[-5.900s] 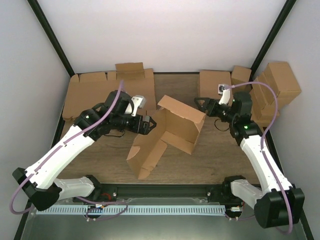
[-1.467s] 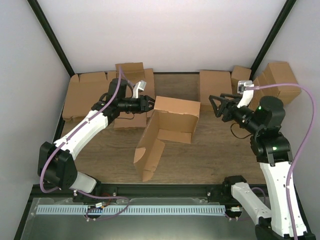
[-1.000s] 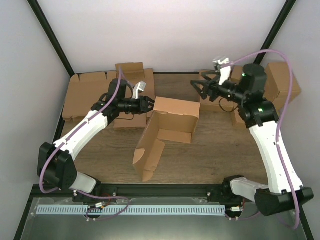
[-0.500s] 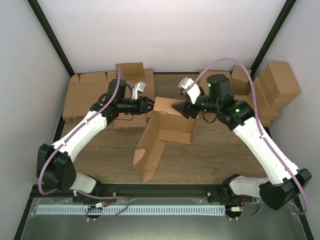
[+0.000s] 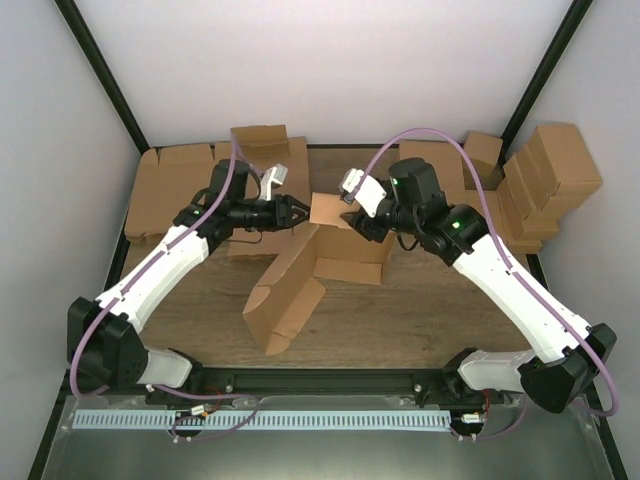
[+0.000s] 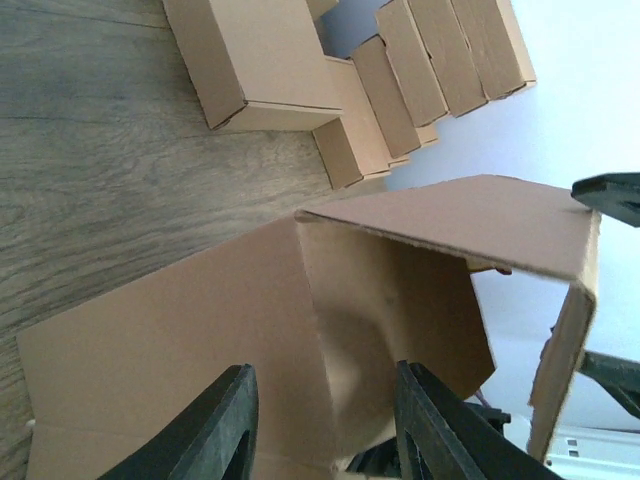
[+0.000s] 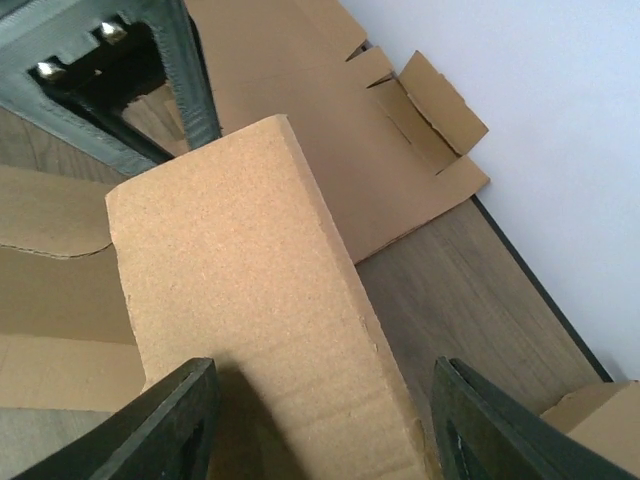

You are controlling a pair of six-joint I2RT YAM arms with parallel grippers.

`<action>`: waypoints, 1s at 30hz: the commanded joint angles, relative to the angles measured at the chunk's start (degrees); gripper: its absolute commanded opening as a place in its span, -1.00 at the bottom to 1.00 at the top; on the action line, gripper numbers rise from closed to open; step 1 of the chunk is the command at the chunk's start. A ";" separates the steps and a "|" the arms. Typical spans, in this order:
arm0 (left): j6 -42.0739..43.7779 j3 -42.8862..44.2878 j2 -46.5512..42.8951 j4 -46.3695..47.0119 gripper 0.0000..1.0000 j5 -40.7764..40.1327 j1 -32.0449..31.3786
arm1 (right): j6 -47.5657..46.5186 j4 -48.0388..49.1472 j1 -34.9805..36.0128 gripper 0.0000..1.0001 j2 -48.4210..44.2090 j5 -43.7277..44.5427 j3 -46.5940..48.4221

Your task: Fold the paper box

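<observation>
Seemingly light and stiff, the paper box (image 5: 350,255), half-erected right of the flat blanks (image 5: 180,195), suits edge grips: the left end effector (image 6: 325,435) is open at its corner, the right end effector (image 7: 320,410) straddles its flap, unclosed.

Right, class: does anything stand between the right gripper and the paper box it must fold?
Nothing visible does. The right gripper straddles a raised flap of the paper box, one finger on each side, with no other cardboard between them.
</observation>
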 commanded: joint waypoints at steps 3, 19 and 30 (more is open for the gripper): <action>2.64 1.12 -3.59 -4.12 -0.18 -1.37 -0.22 | -1.66 2.48 1.01 0.31 -0.92 4.03 -1.13; 13.94 3.09 -9.95 -19.03 0.53 -6.70 -0.23 | -5.08 2.90 4.31 0.30 -0.60 9.66 -3.94; 11.13 2.06 -7.82 -12.93 0.53 -4.32 -0.22 | -6.61 5.00 10.07 0.26 -2.45 18.31 -10.62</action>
